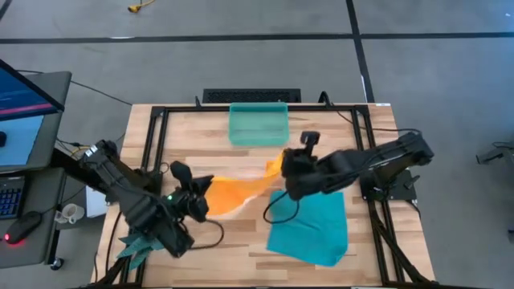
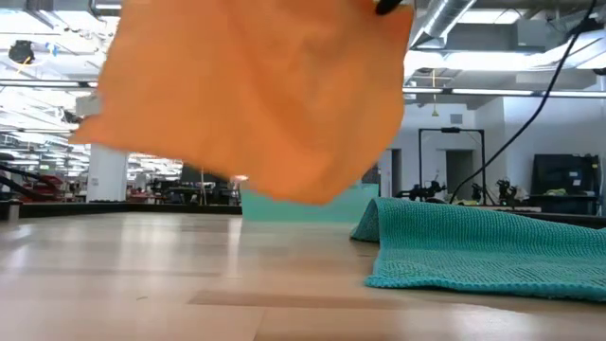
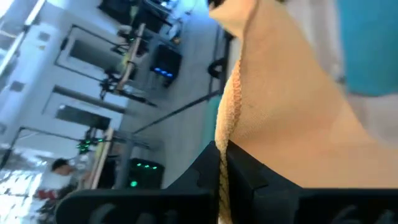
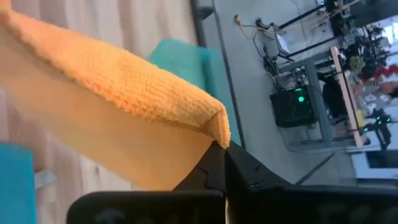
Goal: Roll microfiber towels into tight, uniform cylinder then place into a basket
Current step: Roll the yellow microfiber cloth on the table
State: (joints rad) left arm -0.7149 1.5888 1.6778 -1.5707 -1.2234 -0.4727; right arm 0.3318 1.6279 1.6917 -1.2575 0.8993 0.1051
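The orange towel [image 1: 241, 191] hangs spread in the air between my two grippers, above the middle of the table. In the low view the orange towel [image 2: 256, 95] fills the upper left, its lower edge clear of the wood. My left gripper [image 1: 201, 193] is shut on its left end, my right gripper [image 1: 287, 172] on its right end. The teal towel [image 1: 312, 225] lies flat on the table at the near right, also visible in the low view [image 2: 483, 248]. The sea-green basket [image 1: 259, 123] stands at the far middle. My left gripper pinches the orange towel's hemmed edge [image 3: 227, 118] between its two fingers. The cloth rises away from the fingertips, lifted clear of the table. One layer or several, I cannot tell. My right gripper pinches a corner of the orange towel [image 4: 217, 127] between its two fingers, where a thick edge ends. The towel stretches away from the fingers, lifted off the table.
A black metal frame [image 1: 152, 144] runs around the wooden table. A spiky teal plant [image 1: 136, 245] lies under my left arm at the near left. A dark keyboard [image 1: 251, 95] sits behind the basket. Bare wood shows under the orange towel [image 2: 142, 275].
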